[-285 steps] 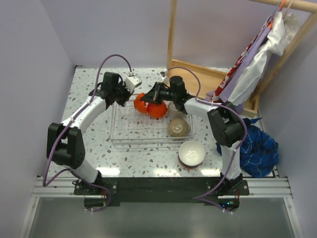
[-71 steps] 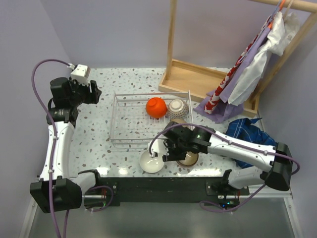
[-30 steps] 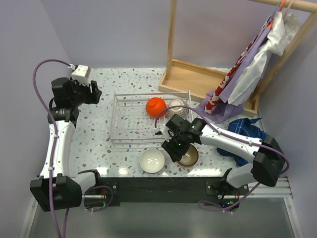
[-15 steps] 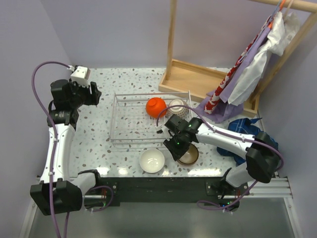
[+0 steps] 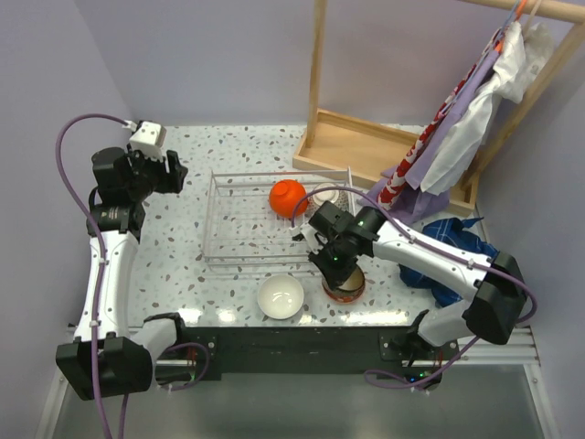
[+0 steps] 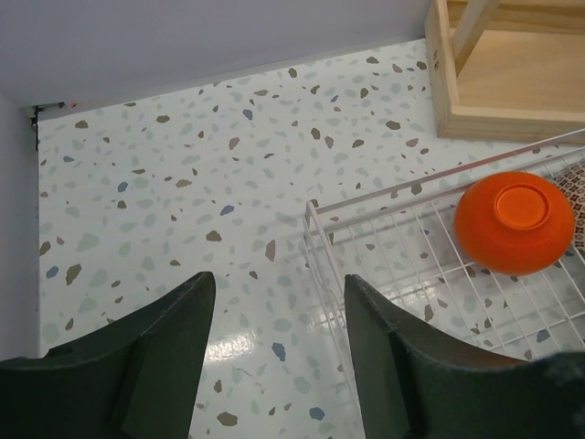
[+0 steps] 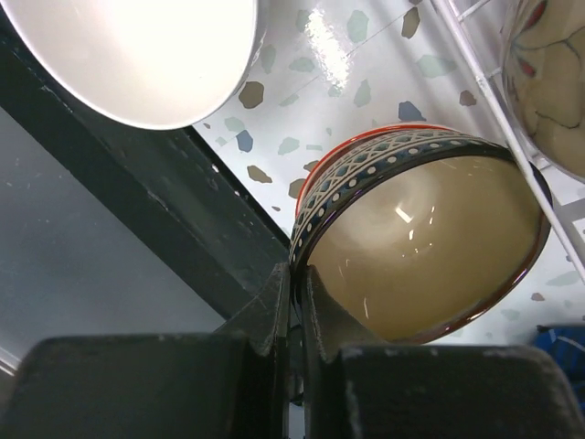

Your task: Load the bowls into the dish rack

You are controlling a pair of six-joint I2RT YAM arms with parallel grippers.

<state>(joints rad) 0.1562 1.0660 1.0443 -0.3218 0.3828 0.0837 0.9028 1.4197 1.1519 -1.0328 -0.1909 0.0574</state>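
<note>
The patterned bowl (image 7: 420, 238) lies just outside the rack (image 5: 265, 262), at its 5 o'clock corner. The right claw (image 7: 297, 274), half open a second ago, has now pinched shut on the bowl's rim, so I judge the lift can begin. The left claw (image 6: 277, 288) hangs open and empty at 10 o'clock.

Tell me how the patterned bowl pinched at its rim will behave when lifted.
The patterned bowl looks glazed and glossy, so it may slip in the thin rim pinch of the right hand. Held at one edge only, it will probably tilt and hang. It seems rigid ceramic, likely chipping if it knocks the dish rack wire.
</note>
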